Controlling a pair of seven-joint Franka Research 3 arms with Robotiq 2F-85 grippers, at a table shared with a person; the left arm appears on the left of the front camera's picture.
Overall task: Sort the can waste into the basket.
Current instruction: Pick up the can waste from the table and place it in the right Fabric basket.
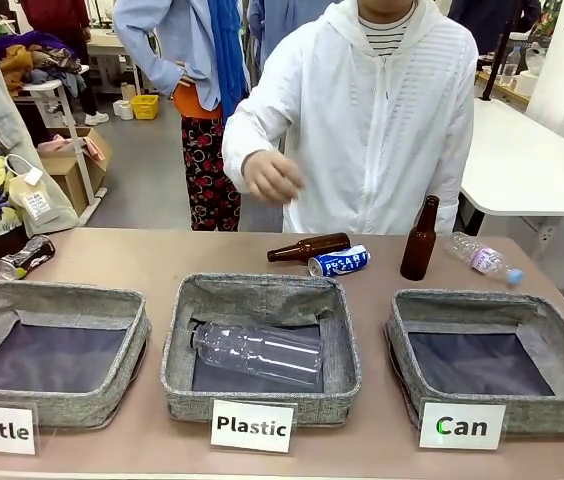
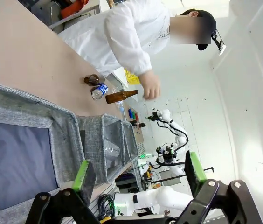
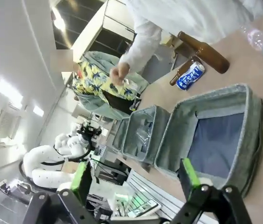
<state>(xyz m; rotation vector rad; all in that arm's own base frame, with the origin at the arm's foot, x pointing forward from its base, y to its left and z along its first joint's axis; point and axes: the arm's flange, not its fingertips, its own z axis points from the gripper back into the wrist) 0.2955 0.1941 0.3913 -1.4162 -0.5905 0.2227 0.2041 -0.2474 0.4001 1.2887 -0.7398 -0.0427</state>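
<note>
The right gripper, spread wide and empty, is hanging just short of the "Can" basket. The left gripper is gaping just as empty by the "Bottle" basket, and both wrists are rolled and aiming across the table. Farther out the blue can is lying on its side just beside a fallen brown bottle, near the person's raised hand, so a reach is risking a rolling can, a shoved bottle or a brushed hand; the black-and-silver can is lying near the table's left edge, where a nudge is risking a fall.
</note>
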